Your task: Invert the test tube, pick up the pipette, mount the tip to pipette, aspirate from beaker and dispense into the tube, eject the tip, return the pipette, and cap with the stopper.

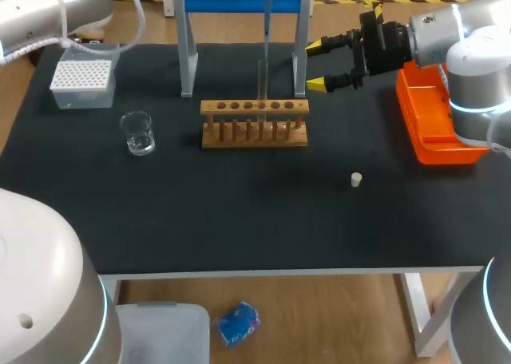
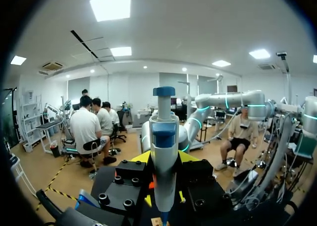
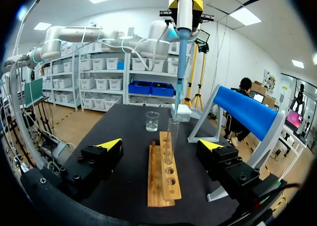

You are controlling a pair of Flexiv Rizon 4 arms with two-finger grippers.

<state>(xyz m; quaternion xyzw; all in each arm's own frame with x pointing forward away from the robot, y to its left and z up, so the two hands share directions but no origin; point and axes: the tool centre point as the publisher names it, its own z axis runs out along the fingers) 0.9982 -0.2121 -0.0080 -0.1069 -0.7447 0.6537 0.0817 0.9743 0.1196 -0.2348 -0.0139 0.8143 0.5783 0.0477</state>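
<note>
My left gripper (image 3: 185, 2) pinches the pipette (image 2: 164, 151), which hangs upright, its tip (image 3: 181, 72) just over the mouth of the test tube (image 3: 171, 139). The tube stands upright in the rack (image 1: 254, 124), mid-tabletop (image 1: 239, 220) toward the far side. My right gripper (image 1: 326, 63) stands spread just right of the rack. The right wrist and head views show tip and mouth lined up; the head view cuts off the left gripper.
</note>
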